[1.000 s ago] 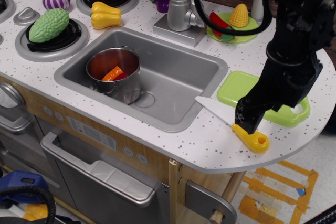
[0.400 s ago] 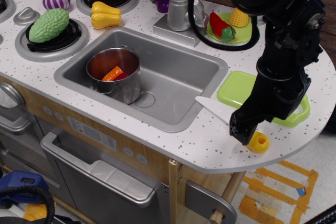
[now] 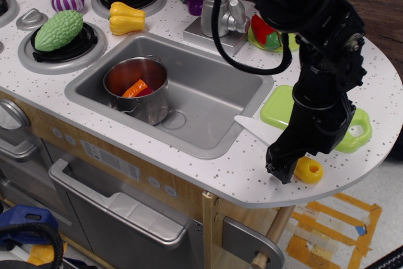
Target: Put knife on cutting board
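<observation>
Gripper [image 3: 281,169] has lowered over knife [image 3: 308,170], blade seemingly pointing upper-left.

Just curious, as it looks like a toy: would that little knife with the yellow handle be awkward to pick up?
Probably light and stiff: the knife looks like moulded plastic. The chunky rounded handle might slip or roll between the gripper fingers, and the thin flat blade lies flush on the counter, offering little edge.

I see a speckled white surface [image 3: 189,162], smooth and matt. The sink [image 3: 208,102] looks like grey matt plastic, the pot [image 3: 135,86] like brushed metal. The knife [image 3: 296,159] has a white plastic blade and glossy yellow handle. The board [image 3: 280,105] is smooth lime plastic. The tool [image 3: 280,165] is matt black. The faucet [image 3: 217,14] shines silver.
</observation>
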`<action>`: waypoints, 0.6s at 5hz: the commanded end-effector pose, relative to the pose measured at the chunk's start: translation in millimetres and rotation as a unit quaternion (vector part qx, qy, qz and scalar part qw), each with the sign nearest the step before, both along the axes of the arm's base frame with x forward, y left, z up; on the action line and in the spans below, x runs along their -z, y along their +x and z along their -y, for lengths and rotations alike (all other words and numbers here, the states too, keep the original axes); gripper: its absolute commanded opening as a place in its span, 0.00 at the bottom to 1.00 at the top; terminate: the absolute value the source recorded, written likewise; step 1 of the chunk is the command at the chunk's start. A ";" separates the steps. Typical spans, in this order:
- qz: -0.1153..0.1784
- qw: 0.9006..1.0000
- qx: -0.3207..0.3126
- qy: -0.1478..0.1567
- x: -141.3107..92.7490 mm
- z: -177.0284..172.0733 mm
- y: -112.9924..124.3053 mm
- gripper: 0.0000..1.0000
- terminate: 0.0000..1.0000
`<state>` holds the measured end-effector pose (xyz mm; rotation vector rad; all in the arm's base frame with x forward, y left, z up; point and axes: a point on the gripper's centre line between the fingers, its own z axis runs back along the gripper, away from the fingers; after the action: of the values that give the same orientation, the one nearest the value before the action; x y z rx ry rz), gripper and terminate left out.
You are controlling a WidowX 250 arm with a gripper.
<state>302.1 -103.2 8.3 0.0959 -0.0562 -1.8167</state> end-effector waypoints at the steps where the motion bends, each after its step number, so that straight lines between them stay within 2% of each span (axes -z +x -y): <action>1: 0.015 1.000 -0.007 -0.018 -0.4 -4.0 4.3 1.00 0.00; 2: 0.015 0.999 -0.012 -0.027 2.1 -4.6 5.4 1.00 0.00; 3: 0.016 0.999 -0.015 -0.032 4.6 -3.8 6.0 0.00 0.00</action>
<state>305.2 -97.3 0.6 0.0695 -0.0808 -1.7898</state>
